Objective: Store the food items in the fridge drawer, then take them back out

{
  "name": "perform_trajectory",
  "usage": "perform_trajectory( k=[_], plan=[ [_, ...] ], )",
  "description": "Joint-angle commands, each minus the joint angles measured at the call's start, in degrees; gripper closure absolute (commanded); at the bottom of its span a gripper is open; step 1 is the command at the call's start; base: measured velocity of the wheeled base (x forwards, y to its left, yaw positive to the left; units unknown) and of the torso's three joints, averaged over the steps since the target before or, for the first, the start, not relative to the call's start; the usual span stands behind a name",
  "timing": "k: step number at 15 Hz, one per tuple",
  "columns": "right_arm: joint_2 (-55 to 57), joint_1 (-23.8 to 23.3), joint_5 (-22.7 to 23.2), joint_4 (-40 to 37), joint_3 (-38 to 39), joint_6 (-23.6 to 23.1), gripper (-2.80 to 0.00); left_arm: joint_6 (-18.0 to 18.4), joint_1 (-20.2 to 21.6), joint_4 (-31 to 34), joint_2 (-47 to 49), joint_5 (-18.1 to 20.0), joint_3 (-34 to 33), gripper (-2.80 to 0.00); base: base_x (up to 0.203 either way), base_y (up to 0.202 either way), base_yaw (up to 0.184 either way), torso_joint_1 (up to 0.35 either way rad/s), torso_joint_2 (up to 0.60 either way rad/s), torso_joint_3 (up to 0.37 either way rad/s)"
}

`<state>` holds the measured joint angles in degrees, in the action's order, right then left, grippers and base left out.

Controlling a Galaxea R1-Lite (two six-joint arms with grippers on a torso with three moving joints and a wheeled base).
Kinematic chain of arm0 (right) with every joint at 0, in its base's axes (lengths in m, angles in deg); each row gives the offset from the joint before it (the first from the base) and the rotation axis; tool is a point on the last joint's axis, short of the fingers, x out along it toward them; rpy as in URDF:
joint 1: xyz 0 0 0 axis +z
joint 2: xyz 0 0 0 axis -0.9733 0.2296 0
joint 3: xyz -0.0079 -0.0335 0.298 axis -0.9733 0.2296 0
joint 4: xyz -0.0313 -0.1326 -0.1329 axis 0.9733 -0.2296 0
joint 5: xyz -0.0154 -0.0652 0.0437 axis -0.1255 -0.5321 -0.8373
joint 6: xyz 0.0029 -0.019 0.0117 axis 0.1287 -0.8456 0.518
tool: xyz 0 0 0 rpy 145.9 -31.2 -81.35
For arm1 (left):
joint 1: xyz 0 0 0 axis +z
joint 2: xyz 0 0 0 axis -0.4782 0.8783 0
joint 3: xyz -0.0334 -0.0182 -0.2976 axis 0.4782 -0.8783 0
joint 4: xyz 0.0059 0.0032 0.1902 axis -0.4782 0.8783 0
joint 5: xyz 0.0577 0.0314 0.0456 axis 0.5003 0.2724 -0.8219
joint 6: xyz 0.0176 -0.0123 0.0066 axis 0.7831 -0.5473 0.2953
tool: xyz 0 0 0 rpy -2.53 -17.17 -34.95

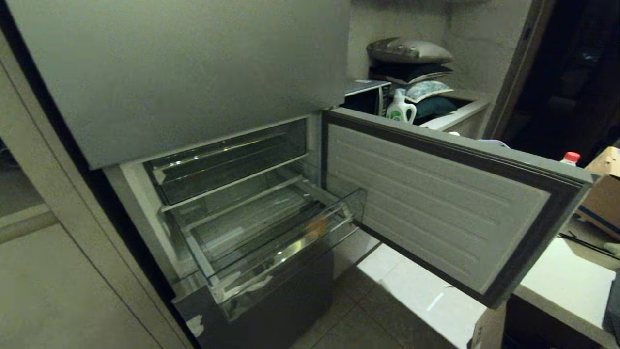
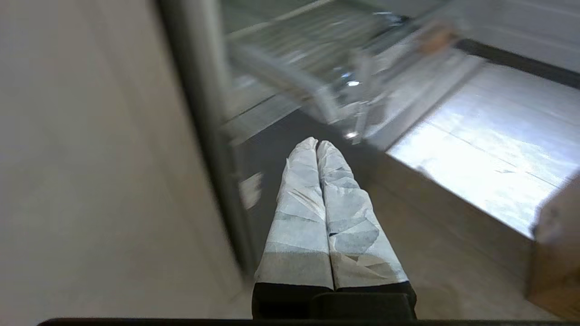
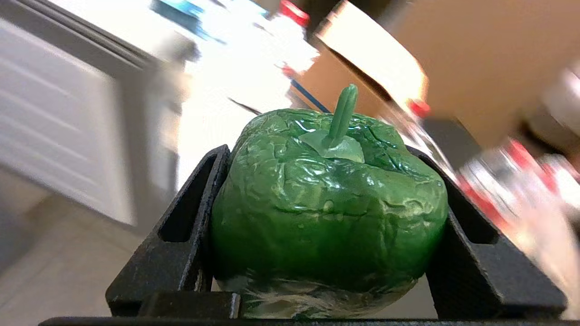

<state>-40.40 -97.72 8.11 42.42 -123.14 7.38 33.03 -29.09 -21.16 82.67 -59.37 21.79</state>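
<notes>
Pepper, green, stem up, sits clamped between the two black fingers of the right gripper; jaws stand wide around it, one on each flank. That arm is outside the head view; its wrist camera shows it over on the right, by the cardboard box and the red-capped bottles, with the freezer door between it and the fridge

Fridge drawer is pulled out toward the robot, low in the open compartment, left of the swung-open door. One round orange-brown item still lies inside, near the drawer's front right corner

Key relation: drawer lies left of and, by my read, below the right gripper, and the open door panel sits between them. So the carry likely came up over the glossy front rim, then out around the door's near edge. Right arm is the only one loaded; it takes the move

Left gripper parked low at the fridge's left front, paper-wrapped fingers pressed together, holding nothing. It is closer to the drawer but idle

Judgement: taking-out phase, pepper in transit to the counter, already out of the drawer
</notes>
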Motion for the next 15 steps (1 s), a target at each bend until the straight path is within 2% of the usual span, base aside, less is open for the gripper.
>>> perform_trajectory(
  k=[1, 4, 7, 10, 15],
  plan=[
    [0.54, -0.25, -5.07, 0.08, 1.76, 1.64, 0.00, -0.02, 0.00, 0.06, 0.05, -0.02, 0.00, 0.00, 0.003, 0.003, -0.086, 0.002, 0.01, 0.007],
    [8.77, -2.28, -7.83, 0.00, 0.29, 8.67, 0.00, -0.02, 0.00, 0.06, 0.05, -0.02, 0.00, 0.00, 0.000, 0.000, 0.000, 0.000, 0.00, 0.000],
    [19.24, -8.11, -5.95, 1.08, -2.23, 14.71, 0.00, -0.02, 0.00, 0.06, 0.05, -0.02, 0.00, 0.00, 0.000, 0.000, 0.000, 0.000, 0.00, 0.000],
    [29.56, -16.01, 0.22, 11.37, -0.29, 16.40, 0.00, -0.02, 0.00, 0.06, 0.05, -0.02, 0.00, 0.00, 0.000, 0.000, 0.000, 0.000, 0.00, 0.000],
    [49.81, -29.03, 4.32, 31.80, 3.98, 16.20, 0.00, -0.02, 0.00, 0.06, 0.05, -0.02, 0.00, 0.00, 0.000, 0.000, 0.000, 0.000, 0.00, 0.000]
  ],
)
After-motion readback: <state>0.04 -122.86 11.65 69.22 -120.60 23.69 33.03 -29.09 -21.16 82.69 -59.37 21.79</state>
